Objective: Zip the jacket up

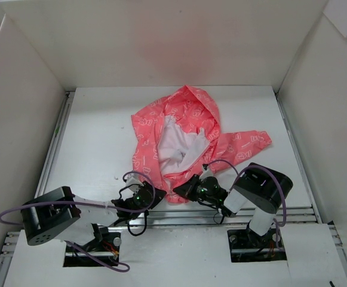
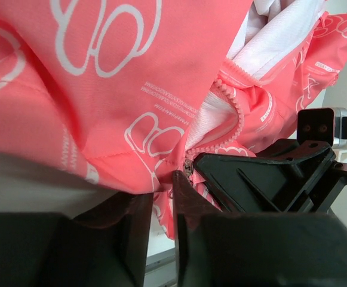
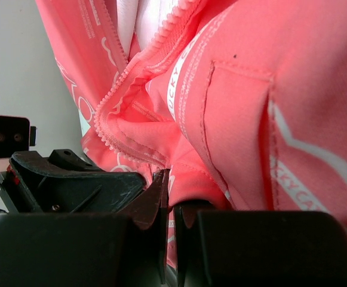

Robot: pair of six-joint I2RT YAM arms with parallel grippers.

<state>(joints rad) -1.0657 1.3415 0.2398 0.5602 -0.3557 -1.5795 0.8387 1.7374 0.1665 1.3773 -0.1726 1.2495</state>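
The coral-pink jacket (image 1: 188, 113) lies crumpled mid-table, its front open on the white lining (image 1: 176, 146). Both grippers meet at its near hem. My left gripper (image 1: 159, 194) has its fingers a narrow gap apart, with hem fabric pinched at their tips (image 2: 163, 190). A small metal zipper slider (image 2: 188, 167) sits just past them, at the foot of the open pink zipper teeth (image 2: 236, 113). My right gripper (image 1: 178, 192) is shut on a fold of the hem beside the zipper (image 3: 172, 179). Its black fingers (image 2: 263, 179) show in the left wrist view.
White walls (image 1: 24, 119) enclose the table on three sides. An aluminium rail (image 1: 221, 214) runs along the near edge under both grippers. Purple cables (image 1: 221, 162) loop over the arms. A jacket sleeve (image 1: 251, 142) stretches to the right.
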